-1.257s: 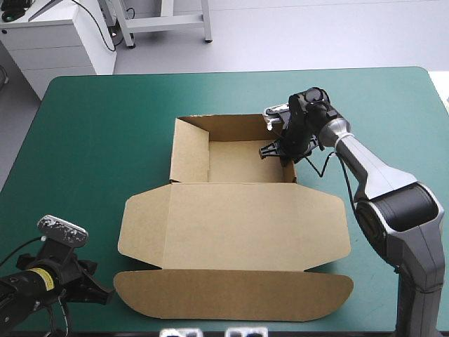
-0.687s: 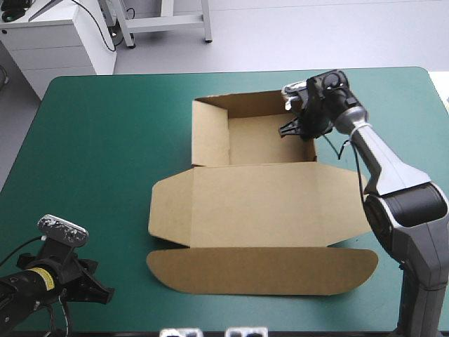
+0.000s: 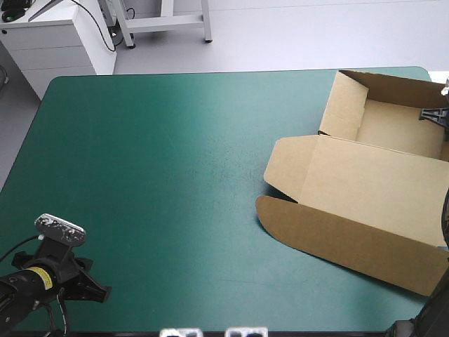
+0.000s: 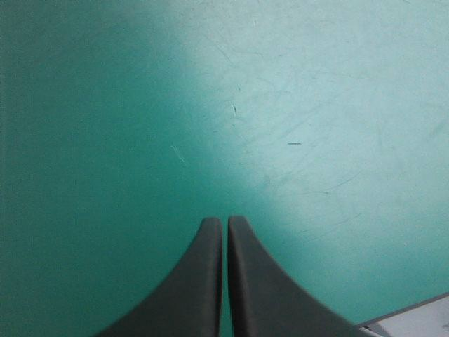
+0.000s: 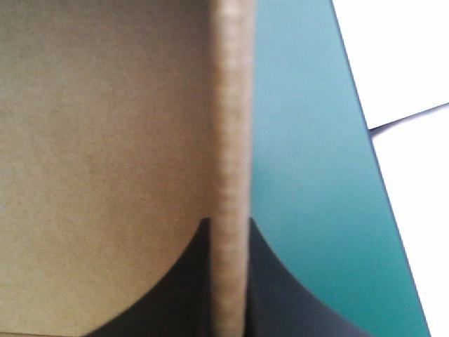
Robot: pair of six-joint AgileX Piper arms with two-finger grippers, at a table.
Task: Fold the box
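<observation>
Box [image 3: 365, 175] is seen from above as an open brown tray, lid laid flat, at the far right corner of the teal-green table [image 3: 154, 154]. In the left wrist view the left gripper [image 4: 224, 223] is pressed together, empty. In the right wrist view one raised wall is pinched by the right gripper [image 5: 229, 223]

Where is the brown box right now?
In the high view the box sits at the far right corner of the table, with the right hand shut on one raised wall.
</observation>
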